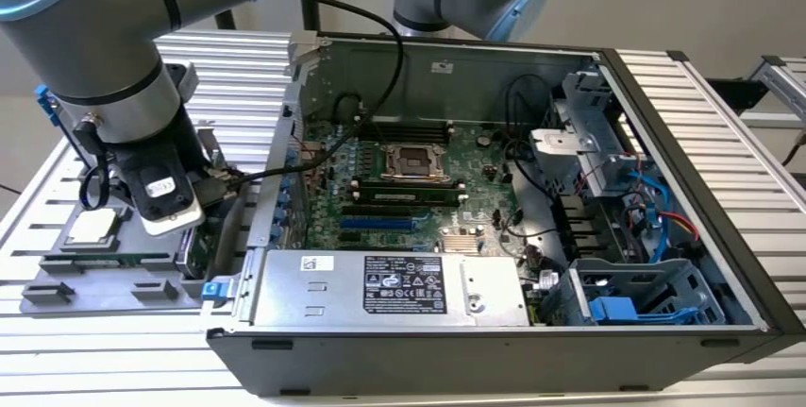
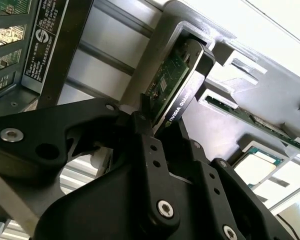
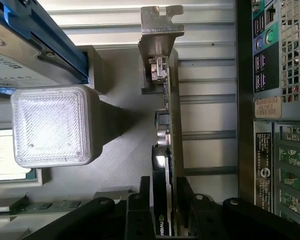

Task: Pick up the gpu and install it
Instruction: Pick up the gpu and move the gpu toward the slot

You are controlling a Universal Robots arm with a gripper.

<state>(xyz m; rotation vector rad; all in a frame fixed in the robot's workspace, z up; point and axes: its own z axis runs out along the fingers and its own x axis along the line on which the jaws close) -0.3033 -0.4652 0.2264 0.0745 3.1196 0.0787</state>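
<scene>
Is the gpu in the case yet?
No, the gpu stands in the tray outside the case, gripper around it but not yet shut.

The arm (image 1: pixel 101 67) reaches steeply down at the exterior view's left, its wrist pointing downward. In both wrist views the gripper (image 3: pixel 164 200) (image 2: pixel 162 120) has its black fingers (image 3: pixel 186 200) on either side of the gpu (image 3: pixel 173 125).

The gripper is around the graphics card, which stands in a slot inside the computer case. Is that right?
No. The gripper is around the graphics card, but the card stands in the gray holder outside the computer case, as the first wrist view shows.
</scene>
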